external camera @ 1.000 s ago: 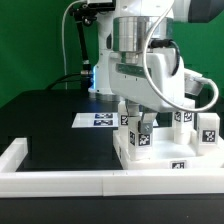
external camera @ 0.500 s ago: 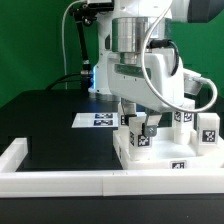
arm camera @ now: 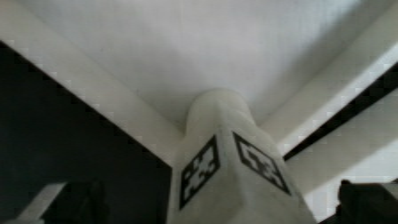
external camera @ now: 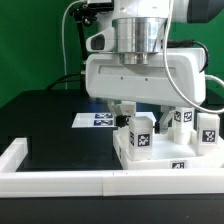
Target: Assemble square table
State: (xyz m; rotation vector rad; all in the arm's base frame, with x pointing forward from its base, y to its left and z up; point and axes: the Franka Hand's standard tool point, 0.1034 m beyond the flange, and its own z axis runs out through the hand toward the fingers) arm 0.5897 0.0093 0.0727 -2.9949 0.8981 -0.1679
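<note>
The white square tabletop slab lies at the exterior view's right, against the front rim. A tagged white leg stands upright on it; in the wrist view the same leg rises from the slab. My gripper hangs over this leg with a finger on each side. In the wrist view the dark fingertips stand off both sides of the leg with gaps, so my gripper is open. Two more tagged legs stand at the slab's far right.
The marker board lies flat on the black table behind the slab. The long white rim borders the table's front and left. A black cable and the arm's base stand at the back.
My hand has turned less than a quarter turn around its vertical axis over the leg, now showing its broad side. The leg and slab stay where they were.
</note>
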